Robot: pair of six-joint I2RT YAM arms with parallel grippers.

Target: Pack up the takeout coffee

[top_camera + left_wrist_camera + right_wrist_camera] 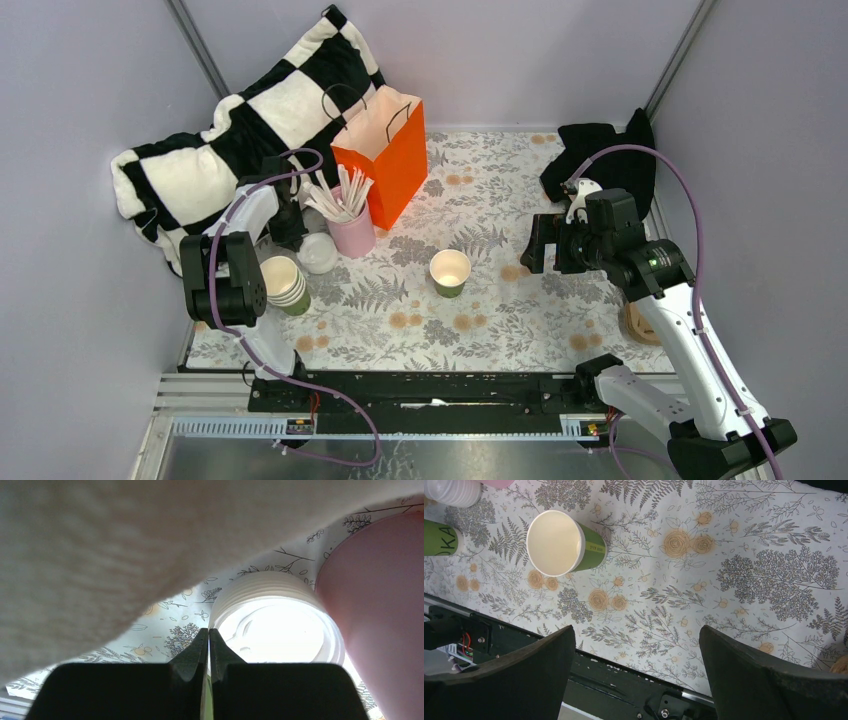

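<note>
**A:** By the left edge of the tabletop, what is the left gripper doing?

**B:** Its jaws are pressed together, tips at the rim of the white lids, which sit just beside the pink cup. I cannot tell whether the rim is caught.

**A:** And the green cup?

**B:** Upright and lidless near the middle of the tabletop, apart from both arms.

**A:** The right gripper?

**B:** Spread wide over the right side, nothing between its fingers. An orange bag stands near the far edge.
</note>
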